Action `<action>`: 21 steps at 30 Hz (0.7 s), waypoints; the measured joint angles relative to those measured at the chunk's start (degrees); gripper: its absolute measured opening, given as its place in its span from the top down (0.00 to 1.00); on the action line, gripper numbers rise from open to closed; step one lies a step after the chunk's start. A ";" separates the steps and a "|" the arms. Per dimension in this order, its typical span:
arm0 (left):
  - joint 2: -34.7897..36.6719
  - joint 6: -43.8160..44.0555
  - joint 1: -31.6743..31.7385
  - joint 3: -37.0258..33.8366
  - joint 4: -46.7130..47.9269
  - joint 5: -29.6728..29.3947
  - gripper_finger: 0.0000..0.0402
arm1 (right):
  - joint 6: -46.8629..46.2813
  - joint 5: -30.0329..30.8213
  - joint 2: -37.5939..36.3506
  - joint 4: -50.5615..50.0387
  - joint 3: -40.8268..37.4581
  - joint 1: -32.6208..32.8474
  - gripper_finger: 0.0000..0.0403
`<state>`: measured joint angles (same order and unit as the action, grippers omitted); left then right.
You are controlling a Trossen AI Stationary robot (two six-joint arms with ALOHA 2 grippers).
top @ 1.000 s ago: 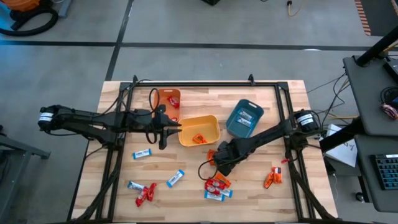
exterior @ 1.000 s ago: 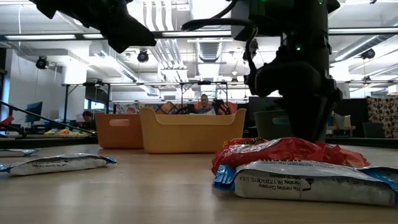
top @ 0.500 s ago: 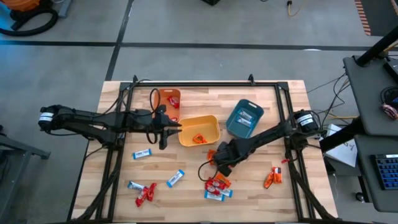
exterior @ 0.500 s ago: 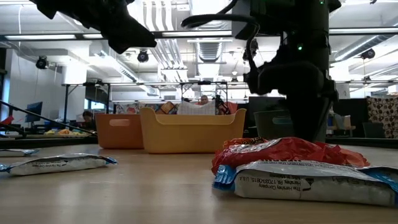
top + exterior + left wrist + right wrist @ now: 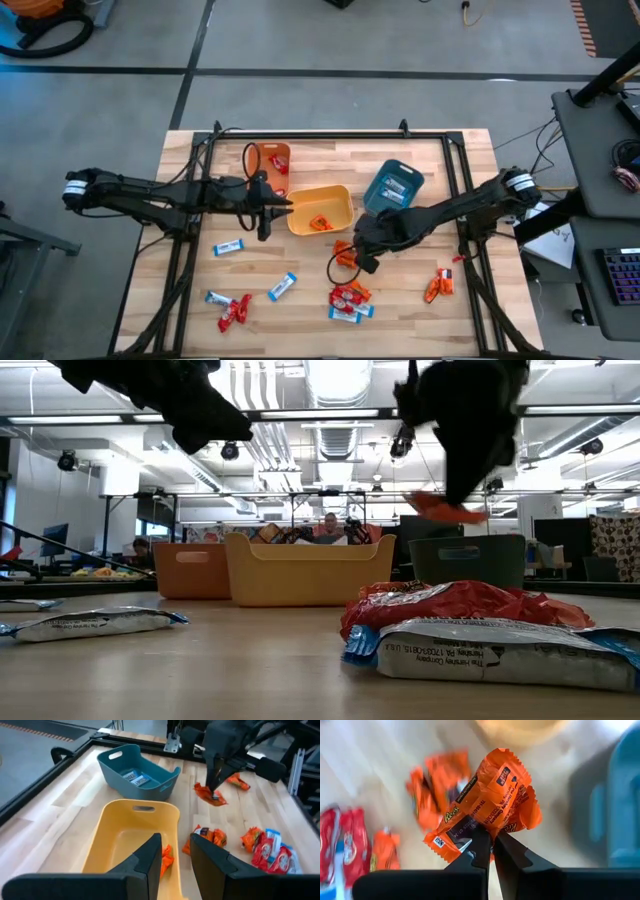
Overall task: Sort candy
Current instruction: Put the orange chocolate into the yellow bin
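Candy lies spread over the wooden table: blue-and-white bars [image 5: 228,247], red sweets [image 5: 235,312], orange packets [image 5: 438,285] and a mixed heap [image 5: 350,300]. My right gripper [image 5: 362,258] hangs above the table's middle, shut on one orange packet [image 5: 490,800], which also shows in the low view [image 5: 445,510]. My left gripper [image 5: 175,842] stands open over the near end of the yellow bin [image 5: 125,840], with nothing between its fingers. My right gripper pinches the orange packet between its two fingertips [image 5: 480,851], on a crumpled fold near the wrapper's middle [image 5: 487,827]. The fingers come from above, slanting steeply down. The packet hangs tilted below them, lifted clear of the table [image 5: 440,508].
Three bins stand at the back: orange [image 5: 272,165] holding red sweets, yellow [image 5: 320,210] holding an orange packet, teal [image 5: 393,188] holding blue-and-white bars. Two orange packets [image 5: 205,836] lie beside the yellow bin. A black frame rail [image 5: 330,135] runs around the table.
My right gripper has risen from the tabletop near the mixed heap with the orange packet in its fingers. The packet now hangs clear of the table.
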<state>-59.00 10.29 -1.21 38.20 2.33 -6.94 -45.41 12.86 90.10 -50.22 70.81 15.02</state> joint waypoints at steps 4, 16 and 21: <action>-1.54 2.60 -0.14 -0.05 -0.35 0.02 0.78 | 9.45 5.03 -1.38 5.46 0.00 -0.86 0.97; -2.01 9.90 -4.13 1.04 4.45 0.07 0.78 | 34.61 5.20 0.37 22.50 -0.25 -7.17 0.97; -1.81 12.97 -6.91 3.10 13.68 0.13 0.78 | 40.52 5.24 1.98 26.45 -0.48 -9.36 0.97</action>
<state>-60.82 23.26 -8.12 41.30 16.01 -6.81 -4.89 18.10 92.07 -23.77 70.32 5.66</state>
